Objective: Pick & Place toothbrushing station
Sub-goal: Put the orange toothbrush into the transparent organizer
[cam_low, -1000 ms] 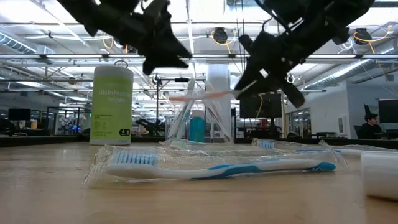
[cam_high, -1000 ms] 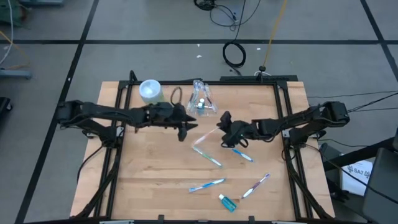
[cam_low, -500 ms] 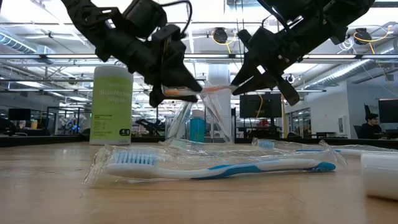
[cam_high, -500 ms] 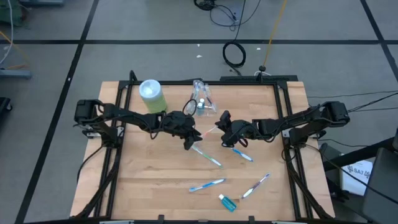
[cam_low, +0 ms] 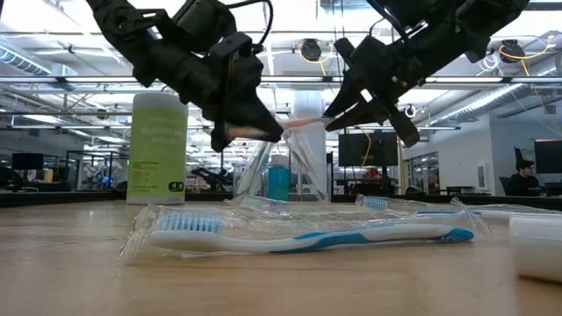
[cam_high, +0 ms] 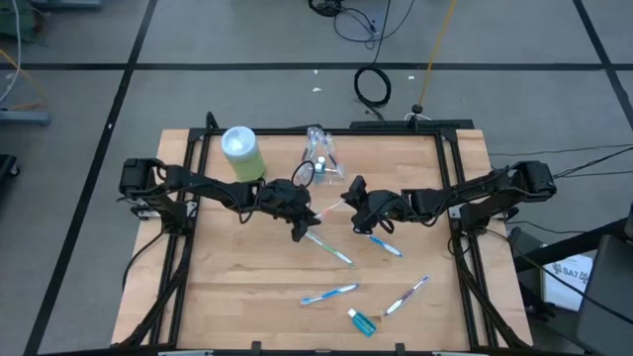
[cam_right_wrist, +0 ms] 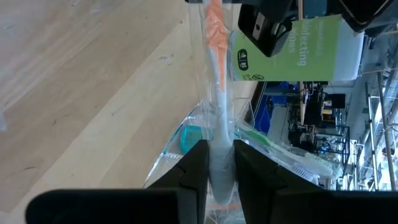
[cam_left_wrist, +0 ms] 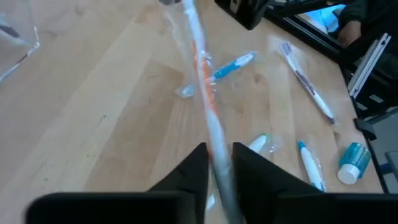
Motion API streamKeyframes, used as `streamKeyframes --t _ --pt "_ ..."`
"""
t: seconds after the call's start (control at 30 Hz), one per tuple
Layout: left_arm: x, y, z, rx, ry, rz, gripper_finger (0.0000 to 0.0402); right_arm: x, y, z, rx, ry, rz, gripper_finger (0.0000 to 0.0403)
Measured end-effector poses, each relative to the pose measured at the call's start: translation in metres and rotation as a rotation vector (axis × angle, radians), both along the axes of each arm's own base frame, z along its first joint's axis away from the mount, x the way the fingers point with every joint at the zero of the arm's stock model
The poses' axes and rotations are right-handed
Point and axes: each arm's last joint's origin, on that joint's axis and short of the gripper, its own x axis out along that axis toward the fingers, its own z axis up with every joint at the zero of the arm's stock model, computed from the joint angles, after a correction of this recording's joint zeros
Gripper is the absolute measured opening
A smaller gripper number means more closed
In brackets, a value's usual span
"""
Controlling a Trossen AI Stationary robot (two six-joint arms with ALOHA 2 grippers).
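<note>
A pinkish-white toothbrush [cam_high: 326, 209] in a clear wrapper hangs level in the air between my two grippers, over the middle of the table. My left gripper [cam_high: 302, 220] is shut on its left end and my right gripper [cam_high: 348, 201] on its right end. The clear plastic cup [cam_high: 318, 163] stands just behind them, holding a blue tube and toothbrushes. Several wrapped blue toothbrushes [cam_high: 329, 247] [cam_high: 329, 294] and one blue tube [cam_high: 361, 321] lie on the table nearer the front. My left gripper pinches the wrapped toothbrush near its left end [cam_left_wrist: 216, 140] between its two fingers, which slant down from the table's left. The toothbrush runs straight out from the fingers toward my right gripper, clear of the table. My right gripper pinches the wrapped toothbrush near its right end [cam_right_wrist: 219, 134] between its two fingers, coming from the table's right. The toothbrush runs straight on from the fingers toward my left gripper. In the low view it hangs about level [cam_low: 294, 125], well above the table.
A green canister with a pale blue lid [cam_high: 240, 150] stands at the back left, beside my left arm. A wrapped blue toothbrush [cam_low: 307, 235] lies close to the low camera. Bare wood [cam_high: 227, 287] lies at the front left.
My left gripper has come down and a little toward the table's near edge and has taken hold of the toothbrush's free left end. My right gripper has stayed in place with the other end. The toothbrush stays in the air.
</note>
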Motion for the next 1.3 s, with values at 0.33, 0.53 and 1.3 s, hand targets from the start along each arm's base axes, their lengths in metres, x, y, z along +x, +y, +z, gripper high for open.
streamKeyframes --t 0.33,0.53,1.3 --pt "0.0 0.002 -0.001 0.031 0.009 0.053 0.003 0.0 0.0 0.0 0.092 -0.037 -0.052 0.009" --pt "0.0 0.003 -0.001 0.062 0.006 0.065 0.0012 -0.001 0.0 -0.001 0.221 -0.091 -0.145 0.0133" --pt "0.007 0.035 0.022 0.266 -0.241 0.204 0.0012 -0.078 -0.034 0.042 0.679 -0.816 -0.336 0.0174"
